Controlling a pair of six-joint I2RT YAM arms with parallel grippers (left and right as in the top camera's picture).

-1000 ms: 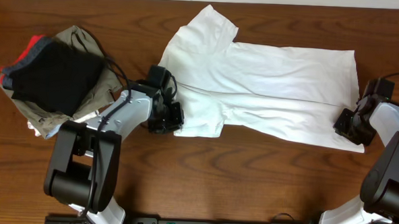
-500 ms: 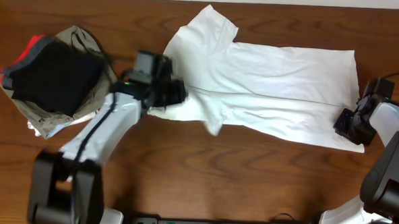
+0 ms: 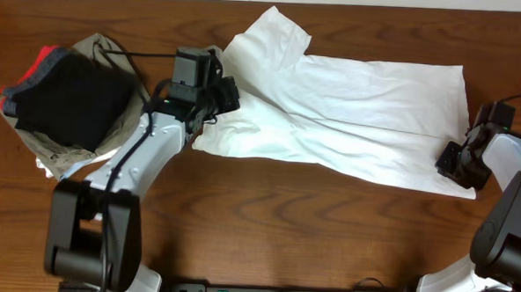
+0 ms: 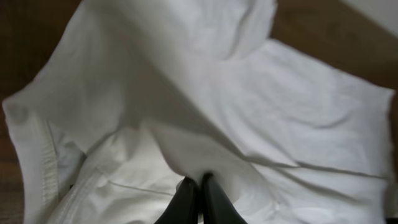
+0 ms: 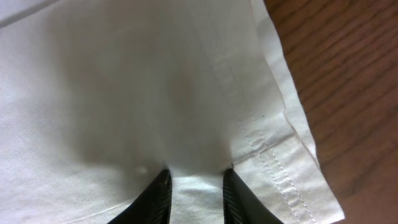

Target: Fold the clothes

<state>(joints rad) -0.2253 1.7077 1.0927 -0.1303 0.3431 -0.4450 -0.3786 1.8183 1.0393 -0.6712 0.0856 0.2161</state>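
The clothes (image 3: 359, 106), a large white thin garment, lie spread across the back half of the table, one sleeve (image 3: 270, 32) pointing to the far edge. My left gripper (image 3: 220, 100) is over the garment's left end, shut on a raised fold of the white fabric (image 4: 186, 155); its black fingertips (image 4: 186, 196) are pressed together in the left wrist view. My right gripper (image 3: 452, 163) rests at the near right corner. Its jaws stand part open, flat cloth in the gap (image 5: 196, 186), beside the stitched hem (image 5: 273, 168).
A pile of folded black, khaki and red garments (image 3: 69, 98) sits at the left, close to my left arm. Bare wooden table (image 3: 283, 226) runs along the front. The garment's right edge lies near the table's right side.
My left gripper closed on the garment's near left edge and carried it up and toward the back, dragging that part of the cloth with it. The right arm has not moved.
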